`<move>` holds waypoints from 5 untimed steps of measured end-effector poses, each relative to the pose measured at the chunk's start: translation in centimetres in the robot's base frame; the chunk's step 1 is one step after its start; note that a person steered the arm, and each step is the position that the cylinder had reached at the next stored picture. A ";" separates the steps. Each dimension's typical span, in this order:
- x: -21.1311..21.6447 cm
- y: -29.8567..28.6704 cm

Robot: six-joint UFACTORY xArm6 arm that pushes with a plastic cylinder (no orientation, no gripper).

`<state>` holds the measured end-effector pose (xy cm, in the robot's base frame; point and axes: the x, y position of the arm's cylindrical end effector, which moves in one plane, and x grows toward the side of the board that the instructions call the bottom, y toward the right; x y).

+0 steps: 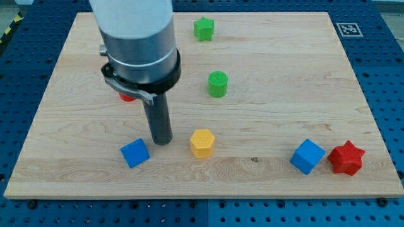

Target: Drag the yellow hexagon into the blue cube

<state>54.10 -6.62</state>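
Our tip (162, 141) sat between the yellow hexagon (202, 143) and blue cube (134, 153), touching neither; no gripper on it.

my tip (162, 141) on the desk (271, 120) between blue cube (134, 153) and yellow hexagon (202, 143), bare strip from the hexagon to a second blue cube (307, 156), red star (346, 158) just off that cube's right, red block (127, 96) mostly hidden behind the arm, green cylinder (218, 84) and green block (204, 29) well above
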 end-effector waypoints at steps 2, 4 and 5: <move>0.9 3.8; -0.1 5.4; 0.5 9.2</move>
<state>54.63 2.54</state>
